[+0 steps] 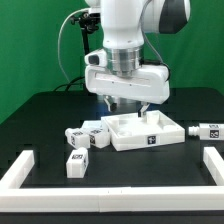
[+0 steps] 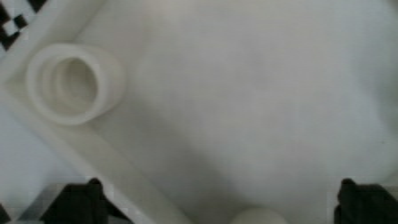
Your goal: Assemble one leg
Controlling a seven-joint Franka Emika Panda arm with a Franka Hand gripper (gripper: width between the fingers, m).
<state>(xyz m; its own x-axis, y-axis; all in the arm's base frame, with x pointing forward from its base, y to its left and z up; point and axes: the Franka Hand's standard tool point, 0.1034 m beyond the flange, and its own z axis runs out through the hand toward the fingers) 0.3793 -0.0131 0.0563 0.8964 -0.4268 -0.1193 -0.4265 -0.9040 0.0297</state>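
The large white square panel (image 1: 145, 131) lies mid-table. My gripper (image 1: 128, 104) hangs low over its corner nearer the exterior view's left, jaws open. In the wrist view the panel (image 2: 249, 90) fills the frame, with a round raised corner hole (image 2: 75, 83). The two dark fingertips (image 2: 80, 200) stand wide apart at the frame's edge with only panel surface between them. Two legs (image 1: 88, 135), small white posts with black-and-white tags, lie left of the panel. Another leg (image 1: 77, 163) lies nearer the front, and one leg (image 1: 208, 130) lies at the right.
A low white fence runs along the table's front, with a side arm running back at the exterior view's left (image 1: 20, 170) and one at the right (image 1: 212, 162). A green backdrop stands behind the black table, and cables hang behind the arm.
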